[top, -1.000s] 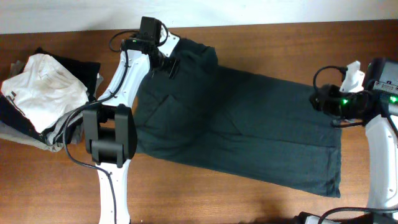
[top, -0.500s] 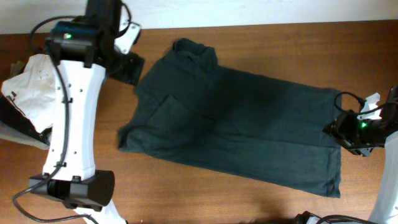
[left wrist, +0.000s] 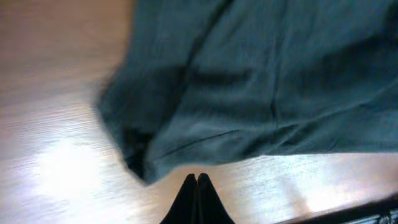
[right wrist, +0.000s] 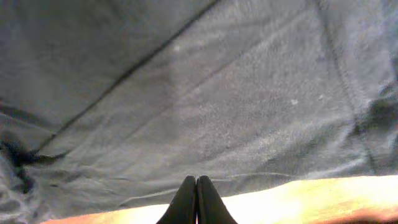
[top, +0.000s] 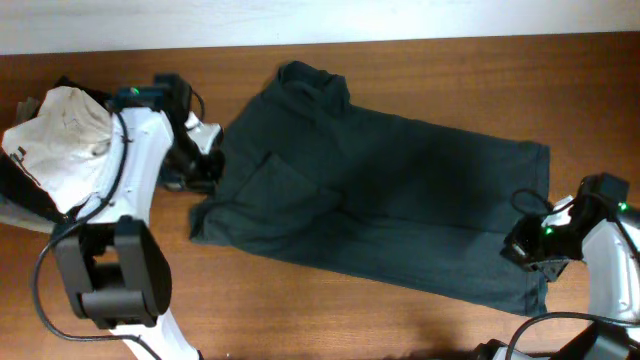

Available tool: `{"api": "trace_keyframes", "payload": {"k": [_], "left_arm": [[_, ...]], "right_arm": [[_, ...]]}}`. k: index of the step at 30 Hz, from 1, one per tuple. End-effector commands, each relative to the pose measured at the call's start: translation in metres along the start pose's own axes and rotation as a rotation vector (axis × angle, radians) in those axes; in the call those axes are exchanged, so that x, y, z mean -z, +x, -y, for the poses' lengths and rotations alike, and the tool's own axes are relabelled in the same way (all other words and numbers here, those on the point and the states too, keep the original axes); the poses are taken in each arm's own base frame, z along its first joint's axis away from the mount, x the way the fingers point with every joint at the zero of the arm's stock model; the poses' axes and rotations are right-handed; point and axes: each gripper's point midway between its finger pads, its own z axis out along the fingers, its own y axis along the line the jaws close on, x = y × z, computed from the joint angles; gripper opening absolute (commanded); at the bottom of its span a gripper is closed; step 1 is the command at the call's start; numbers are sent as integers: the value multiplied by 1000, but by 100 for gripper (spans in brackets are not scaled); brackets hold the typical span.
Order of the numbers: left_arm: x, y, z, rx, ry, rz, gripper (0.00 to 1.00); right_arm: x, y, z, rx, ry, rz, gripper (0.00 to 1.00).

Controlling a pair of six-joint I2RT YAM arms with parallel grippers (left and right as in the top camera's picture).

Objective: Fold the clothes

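Shirt: the dark charcoal shirt (top: 380, 210) lay spread flat on the table (top: 430, 70), plain side up. It slanted from the collar end at the upper left to the hem at the lower right.
Shirt's left side: a sleeve corner lay loosely bunched at the lower left edge, with a few creases running across the cloth near it.
Left gripper: the left gripper (left wrist: 197, 179) had its two fingers pressed tightly together. Its tips were over bare wood just beside the shirt's edge, close to the bunched corner.
Right gripper: the right gripper (right wrist: 196, 181) was also pinched fully together. Its tips hovered well above the shirt near the lower right corner.
Arms: the two arms stood well apart, one at each end of the shirt.
Pile: a crumpled white garment (top: 60, 135) sat on top of other clothes at the table's far left, just beside the left arm.
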Motion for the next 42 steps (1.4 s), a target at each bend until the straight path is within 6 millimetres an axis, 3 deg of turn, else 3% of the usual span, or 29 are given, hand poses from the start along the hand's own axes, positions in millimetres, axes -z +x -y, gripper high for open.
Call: {"api": "trace_keyframes", "payload": {"k": [1, 6, 9, 11, 14, 21, 26, 29, 31, 33, 37, 42], "left_arm": [[-46, 20, 5, 15, 67, -63, 0], [-82, 19, -5, 10, 45, -20, 0], [-95, 18, -27, 84, -48, 5, 1], [-95, 26, -38, 157, -93, -21, 0], [-89, 61, -54, 380, -141, -140, 1], [-77, 100, -83, 546, -103, -254, 0], [-77, 96, -87, 527, -78, -230, 1], [-73, 83, -75, 452, 8, -192, 7], [-69, 77, -72, 407, 30, -167, 8], [-61, 69, -72, 381, 31, -135, 8], [-38, 48, -67, 343, 64, -31, 8], [-13, 38, -65, 321, 55, 53, 13]], "right_arm": [[-10, 8, 10, -51, 26, -23, 4], [-18, 1, 12, -114, 23, 10, 5], [-30, 3, 19, -134, 33, 14, 6], [-37, 8, 28, -169, 75, 1, 8], [-45, 19, 39, -183, 117, -42, 10], [-46, 21, 44, -183, 142, -41, 10], [-45, 25, 45, -172, 150, -59, 10], [-50, 29, 48, -183, 154, -67, 27], [-57, 28, 50, -202, 149, -51, 28], [-67, 31, 55, -255, 151, -50, 15], [-89, 36, 69, -294, 185, -52, 4], [-80, 49, 93, -411, 277, -93, 4]]}}
